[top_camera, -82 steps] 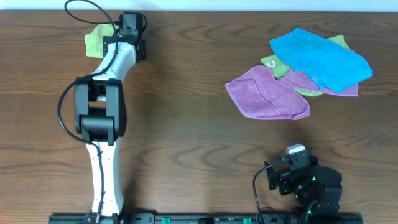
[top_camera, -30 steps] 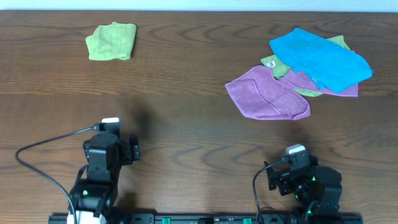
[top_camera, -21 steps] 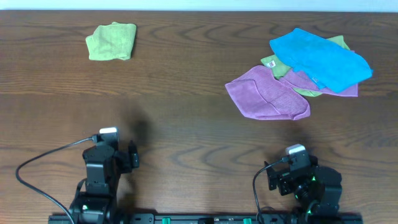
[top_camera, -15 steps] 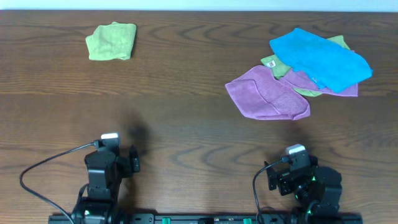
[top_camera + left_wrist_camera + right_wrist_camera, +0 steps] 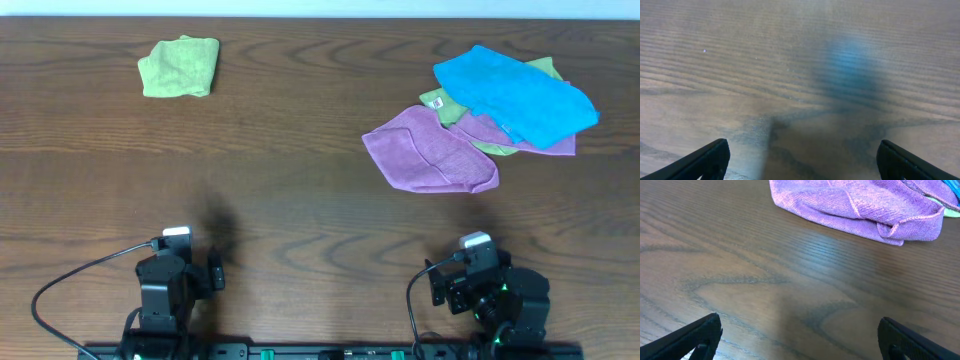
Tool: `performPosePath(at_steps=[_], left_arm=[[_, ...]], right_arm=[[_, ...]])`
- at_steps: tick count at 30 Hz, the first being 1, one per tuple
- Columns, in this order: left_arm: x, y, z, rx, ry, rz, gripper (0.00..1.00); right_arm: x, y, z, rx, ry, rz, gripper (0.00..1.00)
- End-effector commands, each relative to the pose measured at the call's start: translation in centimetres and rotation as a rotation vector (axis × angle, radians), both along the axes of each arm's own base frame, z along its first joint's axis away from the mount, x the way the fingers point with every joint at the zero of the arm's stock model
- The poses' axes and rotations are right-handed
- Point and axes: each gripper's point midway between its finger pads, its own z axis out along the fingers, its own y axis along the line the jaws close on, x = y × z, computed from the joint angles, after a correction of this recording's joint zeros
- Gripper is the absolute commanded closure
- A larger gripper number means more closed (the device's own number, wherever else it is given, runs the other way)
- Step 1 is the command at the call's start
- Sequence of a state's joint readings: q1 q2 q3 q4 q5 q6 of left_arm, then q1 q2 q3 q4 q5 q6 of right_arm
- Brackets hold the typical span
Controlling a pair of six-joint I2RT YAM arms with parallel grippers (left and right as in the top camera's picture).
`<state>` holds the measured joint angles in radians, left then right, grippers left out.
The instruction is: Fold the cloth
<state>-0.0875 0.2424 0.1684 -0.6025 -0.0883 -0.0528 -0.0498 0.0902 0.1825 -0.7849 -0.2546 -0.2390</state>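
Dark wood-grain table [image 5: 300, 200] across the whole overhead view.

Far right, three cloths overlapping:
- Blue cloth [image 5: 515, 92] on top, most surface showing, spread fairly flat, slanted.
- Purple cloth [image 5: 430, 152] at near-left of the group, spread out, rumpled at near-right corner, far-right part under blue cloth. Also at top of right wrist view, hem rolled over at its right end. Purple strip along blue cloth's near edge; same piece or another, cannot tell.
- Labelled cloth [image 5: 447, 108], pale yellow-green, mostly buried, peeking out left of, beyond and below blue cloth.

Cloth [image 5: 180, 67] at far left of table, lime green. Compact rough square, a bit rumpled, lying flat. Much smaller footprint than purple cloth. Well apart from the other cloths and from both tools, touched by nothing.

Left tool [image 5: 802, 162] at near-left edge of table, low over bare wood. Spread wide, nothing in it. Left wrist view blurred, only wood grain, a dark shadow and a bluish sheen.

Right tool [image 5: 800, 340] at near-right edge, low over bare wood, near side of purple cloth but apart from it. Spread wide, nothing in it.

Black cable [image 5: 70, 280] looping out left of left arm.

White label [image 5: 434, 102] on labelled cloth, just left of blue cloth. Print too small to read.
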Motion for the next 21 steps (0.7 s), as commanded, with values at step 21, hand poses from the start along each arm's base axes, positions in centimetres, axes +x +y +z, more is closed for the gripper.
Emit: performPosePath(at_steps=[21], left_arm=[[0.4, 0.0, 1.0, -0.026, -0.081, 0.016, 0.05]], right_arm=[[-0.1, 0.3, -0.1, -0.002, -0.003, 0.019, 0.01]])
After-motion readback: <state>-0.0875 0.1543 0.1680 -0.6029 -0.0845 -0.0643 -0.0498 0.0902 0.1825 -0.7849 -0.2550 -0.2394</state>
